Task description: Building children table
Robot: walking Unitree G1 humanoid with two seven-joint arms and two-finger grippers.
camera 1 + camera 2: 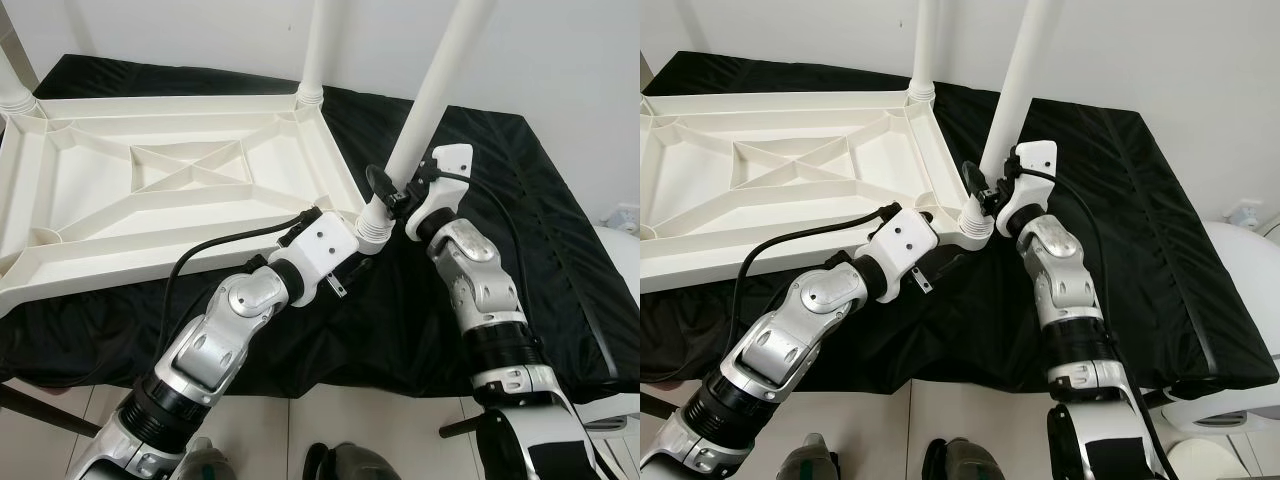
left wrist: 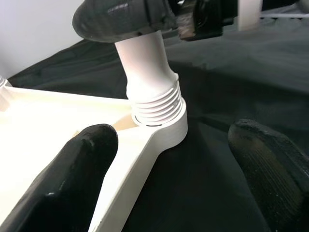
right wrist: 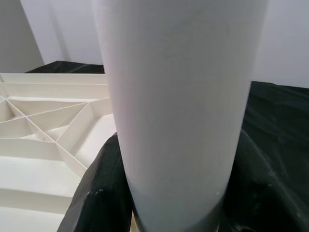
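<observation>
Table: the white ribbed plastic children's table [image 1: 150,190] lay upside down on the surface covered in black cloth [image 1: 500,190], its near right corner socket directly ahead of the left tool.
Leg: the white round plastic leg [image 1: 430,95] stood tilted in that corner socket, its threaded collar [image 2: 157,104] seated at the rim, between the two tools.
Right tool: the right tool [image 1: 985,185] was closed around the leg just above the collar, black fingers [image 3: 104,193] pressing either side.
Left tool: the left tool [image 2: 174,169] was spread wide, holding nothing, one finger over the table's corner, the other over the cloth.
Other legs: a second white leg [image 1: 318,50] stood upright at the far corner beyond the right tool.
</observation>
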